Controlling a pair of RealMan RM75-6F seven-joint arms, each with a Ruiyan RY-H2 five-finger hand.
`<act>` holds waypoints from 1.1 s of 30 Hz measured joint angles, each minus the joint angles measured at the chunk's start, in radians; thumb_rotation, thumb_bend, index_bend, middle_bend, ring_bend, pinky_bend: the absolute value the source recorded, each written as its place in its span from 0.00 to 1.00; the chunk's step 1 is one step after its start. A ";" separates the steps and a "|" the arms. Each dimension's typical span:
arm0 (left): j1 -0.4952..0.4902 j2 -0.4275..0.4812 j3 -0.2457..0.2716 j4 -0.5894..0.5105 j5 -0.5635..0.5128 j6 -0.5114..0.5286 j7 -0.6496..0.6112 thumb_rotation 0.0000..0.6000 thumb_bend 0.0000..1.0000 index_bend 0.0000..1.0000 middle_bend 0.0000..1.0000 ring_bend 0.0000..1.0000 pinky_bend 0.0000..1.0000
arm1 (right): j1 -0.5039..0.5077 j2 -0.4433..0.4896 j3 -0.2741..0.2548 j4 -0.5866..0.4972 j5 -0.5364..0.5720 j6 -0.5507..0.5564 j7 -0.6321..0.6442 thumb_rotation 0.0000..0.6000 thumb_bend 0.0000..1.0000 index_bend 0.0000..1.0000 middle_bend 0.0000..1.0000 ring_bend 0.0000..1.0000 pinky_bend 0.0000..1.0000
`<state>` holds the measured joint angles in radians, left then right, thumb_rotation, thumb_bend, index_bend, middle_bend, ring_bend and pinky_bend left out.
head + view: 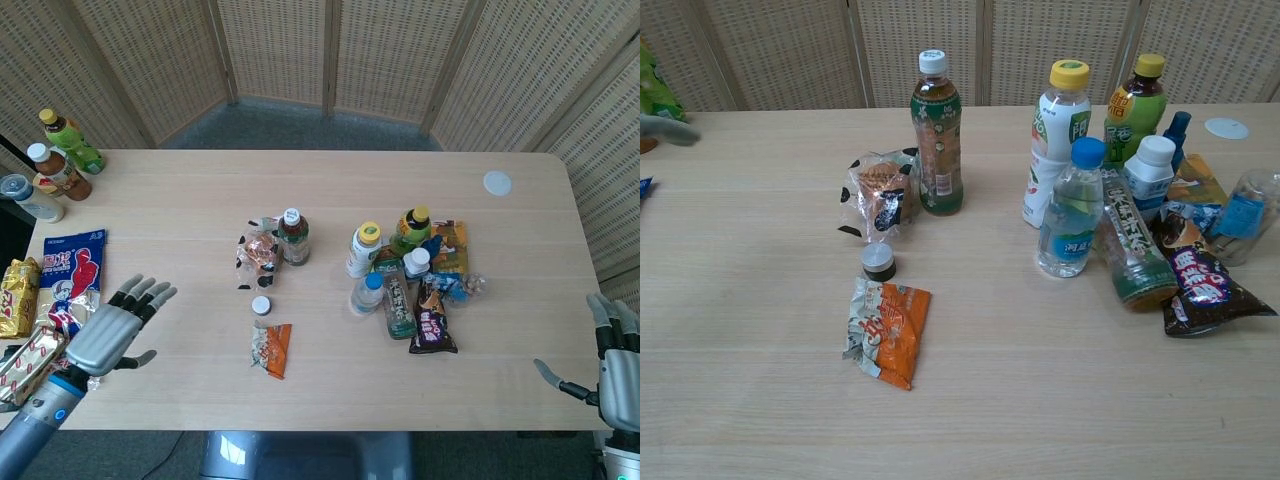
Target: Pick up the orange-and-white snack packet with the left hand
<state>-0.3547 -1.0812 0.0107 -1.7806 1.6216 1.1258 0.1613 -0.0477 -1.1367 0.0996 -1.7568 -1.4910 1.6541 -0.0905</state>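
Observation:
The orange-and-white snack packet (271, 349) (887, 330) lies flat on the table near the front edge, just below a small white-capped jar (261, 305) (878, 262). My left hand (108, 331) hovers open with fingers spread, well to the left of the packet and apart from it. A grey fingertip of it (668, 129) shows at the left edge of the chest view. My right hand (612, 362) is open at the table's front right corner, holding nothing.
A tea bottle (293, 236) and a cow-patterned bun packet (256, 257) stand behind the jar. A cluster of bottles and snack packets (408, 280) fills the centre right. Blue and yellow packets (68, 270) and three bottles (52, 165) lie at the left edge.

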 measured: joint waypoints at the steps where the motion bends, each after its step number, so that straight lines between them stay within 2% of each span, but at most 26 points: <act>1: -0.020 -0.009 -0.002 -0.006 -0.002 -0.033 0.012 1.00 0.26 0.00 0.00 0.00 0.00 | -0.003 0.001 0.000 0.000 0.001 0.003 0.002 0.65 0.15 0.00 0.00 0.00 0.00; 10: -0.159 -0.158 -0.026 -0.013 -0.086 -0.241 0.166 1.00 0.26 0.00 0.00 0.00 0.00 | -0.035 0.008 -0.008 0.009 0.011 0.031 0.018 0.66 0.15 0.00 0.00 0.00 0.00; 16: -0.201 -0.291 -0.036 0.039 -0.174 -0.287 0.285 1.00 0.26 0.00 0.00 0.00 0.00 | -0.057 0.023 -0.008 0.017 0.021 0.052 0.039 0.64 0.15 0.00 0.00 0.00 0.00; 22: -0.238 -0.422 -0.043 0.127 -0.262 -0.315 0.340 1.00 0.26 0.02 0.00 0.00 0.00 | -0.067 0.020 -0.012 0.030 0.022 0.055 0.050 0.65 0.15 0.00 0.00 0.00 0.00; 26: -0.261 -0.475 -0.044 0.172 -0.290 -0.324 0.360 1.00 0.26 0.03 0.00 0.00 0.00 | -0.069 0.015 -0.010 0.040 0.020 0.057 0.057 0.65 0.15 0.00 0.00 0.00 0.00; 30: -0.277 -0.516 -0.045 0.202 -0.310 -0.327 0.363 1.00 0.26 0.13 0.06 0.01 0.00 | -0.069 0.011 -0.007 0.047 0.020 0.056 0.063 0.65 0.15 0.00 0.00 0.00 0.00; 33: -0.291 -0.543 -0.043 0.225 -0.312 -0.330 0.360 1.00 0.26 0.24 0.19 0.13 0.00 | -0.072 0.011 -0.004 0.053 0.020 0.061 0.069 0.64 0.15 0.00 0.00 0.00 0.00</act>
<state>-0.6457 -1.6242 -0.0318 -1.5558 1.3095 0.7956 0.5212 -0.1198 -1.1261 0.0955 -1.7036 -1.4712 1.7154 -0.0213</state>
